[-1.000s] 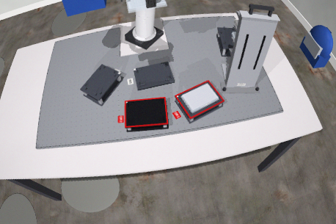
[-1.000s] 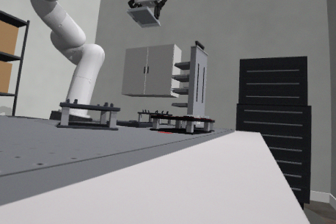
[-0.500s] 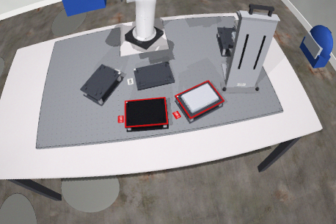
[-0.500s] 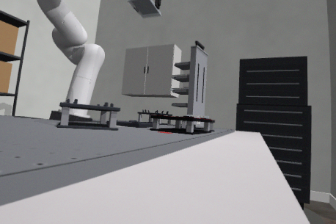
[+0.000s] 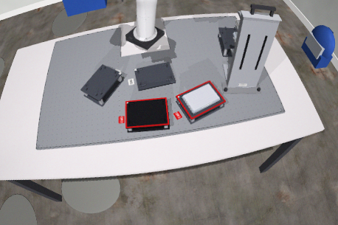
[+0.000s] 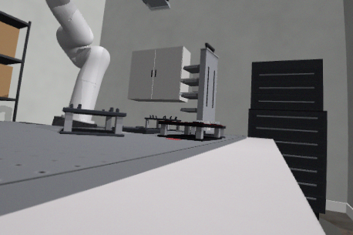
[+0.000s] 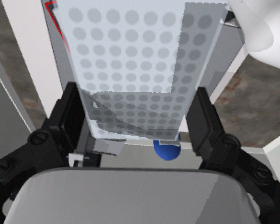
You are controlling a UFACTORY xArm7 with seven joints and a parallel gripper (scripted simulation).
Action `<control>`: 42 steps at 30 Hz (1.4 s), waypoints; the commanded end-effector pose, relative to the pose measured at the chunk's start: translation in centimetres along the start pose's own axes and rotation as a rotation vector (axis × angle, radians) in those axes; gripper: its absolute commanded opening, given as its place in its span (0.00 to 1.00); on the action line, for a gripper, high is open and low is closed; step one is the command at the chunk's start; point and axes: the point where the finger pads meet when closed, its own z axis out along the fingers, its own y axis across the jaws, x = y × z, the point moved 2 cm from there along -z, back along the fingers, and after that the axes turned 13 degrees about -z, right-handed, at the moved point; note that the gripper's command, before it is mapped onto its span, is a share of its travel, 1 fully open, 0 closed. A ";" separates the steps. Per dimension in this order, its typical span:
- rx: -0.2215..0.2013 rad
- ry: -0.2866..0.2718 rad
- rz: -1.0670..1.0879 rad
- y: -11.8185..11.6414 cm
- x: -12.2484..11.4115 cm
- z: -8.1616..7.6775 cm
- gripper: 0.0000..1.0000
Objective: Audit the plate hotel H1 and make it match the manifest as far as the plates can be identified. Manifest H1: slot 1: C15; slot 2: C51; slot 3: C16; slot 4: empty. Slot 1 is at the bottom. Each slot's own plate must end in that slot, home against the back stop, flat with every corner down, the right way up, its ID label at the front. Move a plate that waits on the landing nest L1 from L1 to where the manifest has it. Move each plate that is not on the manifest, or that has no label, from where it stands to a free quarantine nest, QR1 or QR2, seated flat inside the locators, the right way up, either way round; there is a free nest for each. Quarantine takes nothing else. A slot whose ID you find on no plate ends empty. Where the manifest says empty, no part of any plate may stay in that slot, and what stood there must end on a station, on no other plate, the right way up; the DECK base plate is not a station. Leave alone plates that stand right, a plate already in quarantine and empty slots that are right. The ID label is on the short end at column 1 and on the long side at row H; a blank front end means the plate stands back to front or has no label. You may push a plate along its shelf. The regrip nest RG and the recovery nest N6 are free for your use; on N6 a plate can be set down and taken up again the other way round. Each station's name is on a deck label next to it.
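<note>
A: Grey deck base plate (image 5: 66,133) on a white table (image 5: 44,167), far below the claw. Items?

B: Item one: claw (image 7: 140,117), raised high over the arm's foot, jaws spread almost to their limit and clamped across a clear well plate (image 7: 131,65). Black fingers bear on its two long sides, near one end; the rest projects forward of the claw.

A: Handling?

B: Judged light, rigid moulded plastic, smooth-walled, so liable to slip or pivot if the squeeze is off-centre. Best hold is as shown, on the stiff side skirts, never on the well face. No label can be read from the wrist view.

A: Stations?

B: Item two: plate hotel (image 5: 254,50), well off to one side of the claw and below it, shelves (image 6: 191,82) facing away from the top camera. Their contents cannot be told. Item three: red-bordered nest (image 5: 127,113) with a black top, empty. Item four: second red-bordered nest (image 5: 219,94) holding a pale plate (image 5: 200,98). Items five and six: two dark nests (image 5: 101,83) (image 5: 154,76), both under and forward of the claw
</note>
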 end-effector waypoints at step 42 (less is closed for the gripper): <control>0.001 0.000 -1.311 -6.5 -18.9 -0.1 0.00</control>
